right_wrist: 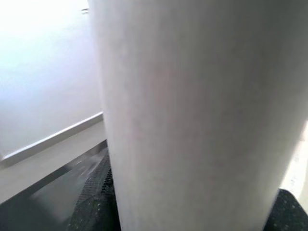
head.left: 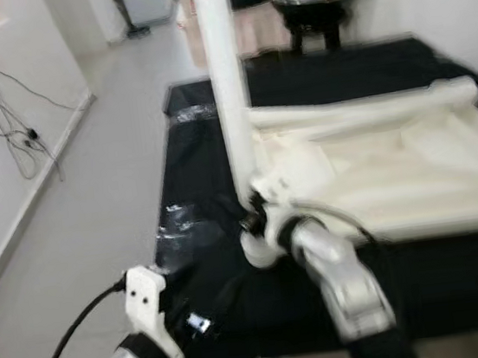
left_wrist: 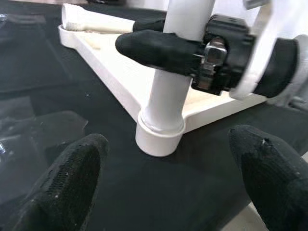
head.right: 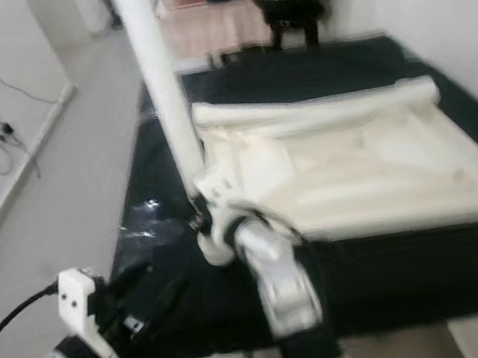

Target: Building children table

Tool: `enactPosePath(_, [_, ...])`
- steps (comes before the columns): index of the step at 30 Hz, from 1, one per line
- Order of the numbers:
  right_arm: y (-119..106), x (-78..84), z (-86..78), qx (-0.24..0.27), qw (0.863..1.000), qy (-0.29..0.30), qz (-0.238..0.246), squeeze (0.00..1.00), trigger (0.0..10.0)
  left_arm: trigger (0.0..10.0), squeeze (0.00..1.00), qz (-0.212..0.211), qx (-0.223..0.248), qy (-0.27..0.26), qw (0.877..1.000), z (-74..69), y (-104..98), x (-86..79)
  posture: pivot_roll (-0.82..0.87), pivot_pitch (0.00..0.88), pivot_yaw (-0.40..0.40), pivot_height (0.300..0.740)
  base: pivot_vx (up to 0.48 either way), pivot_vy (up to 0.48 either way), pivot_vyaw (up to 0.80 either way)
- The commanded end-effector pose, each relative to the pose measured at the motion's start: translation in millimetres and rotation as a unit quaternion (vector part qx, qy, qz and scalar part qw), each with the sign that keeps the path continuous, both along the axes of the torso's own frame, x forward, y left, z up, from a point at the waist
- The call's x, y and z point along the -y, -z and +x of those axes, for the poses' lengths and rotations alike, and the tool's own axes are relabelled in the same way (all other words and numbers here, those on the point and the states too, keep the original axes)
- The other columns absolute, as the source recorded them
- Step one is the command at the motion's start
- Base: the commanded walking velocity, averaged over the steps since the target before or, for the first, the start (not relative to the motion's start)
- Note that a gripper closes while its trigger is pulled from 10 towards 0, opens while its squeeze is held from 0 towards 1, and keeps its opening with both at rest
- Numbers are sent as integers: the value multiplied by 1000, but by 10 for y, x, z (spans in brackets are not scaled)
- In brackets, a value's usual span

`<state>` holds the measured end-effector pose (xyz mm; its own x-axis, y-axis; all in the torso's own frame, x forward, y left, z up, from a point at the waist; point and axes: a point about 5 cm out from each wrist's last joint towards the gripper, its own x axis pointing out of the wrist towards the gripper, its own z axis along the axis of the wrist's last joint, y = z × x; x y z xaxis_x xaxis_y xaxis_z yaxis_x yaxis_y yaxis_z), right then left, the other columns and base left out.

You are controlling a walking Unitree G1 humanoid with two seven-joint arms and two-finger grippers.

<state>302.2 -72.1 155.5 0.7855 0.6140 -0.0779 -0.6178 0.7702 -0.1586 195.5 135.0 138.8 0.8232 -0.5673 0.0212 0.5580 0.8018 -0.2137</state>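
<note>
Tabletop (head.left: 413, 175), white, lies upside down on black mat (head.left: 460, 274) on a table, underside ribs facing up. One white leg (head.left: 228, 102) stands upright in the corner socket (left_wrist: 160, 137) nearest the robot; socket collar sits flat on the mat. Second leg (head.left: 361, 110) lies horizontal along the far edge of the tabletop.

R gripper (left_wrist: 192, 50) is clamped on the upright leg, low down, just above the socket: black fingers (left_wrist: 154, 48) wrap either side of the tube, touching it. R wrist view is right up against the leg (right_wrist: 197, 115), w/ black finger pads at the lower corners of that view. R arm (head.left: 343, 284) reaches in from near side, over the mat edge.

L gripper (left_wrist: 168, 187) has fingers spread wide apart, holding nothing, low over the mat near the socket corner, not touching leg or tabletop. L fingertips (left_wrist: 67, 178) frame the socket in the L wrist view. L arm (head.left: 144, 330) sits at the near-left of the mat, black cable (head.left: 71, 339) trailing off it.

Clear plastic wrap (head.left: 176, 230) crumpled on the mat left of the upright leg, more of it further back. Grey floor (head.left: 92, 188) to the left, loose cables (head.left: 16, 136) along the white wall. Dark stool-like obj (head.left: 313, 13) beyond the mat, blurry.
</note>
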Motion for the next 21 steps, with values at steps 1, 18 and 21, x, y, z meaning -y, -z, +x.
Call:
enactPosePath(1, [233, -134, -73, -57, 996, -61, -35, 0, 0, 10000, 0, 2, -6, 15, 1000, 7, 11, 8, 2, 81, 69, 740, 0, 0, 0])
enactPosePath(18, [-340, -130, 5, -16, 926, -375, 44, 0, 10000, 10000, 0, -4, -2, 7, 1000, 0, -18, 16, 1, 84, 78, 740, 0, 0, 0])
enactPosePath(21, [-353, -99, 63, -19, 909, -416, 29, 0, 10000, 10000, 0, -4, -2, 8, 1000, -6, -18, 17, 5, 85, 77, 740, 0, 0, 0])
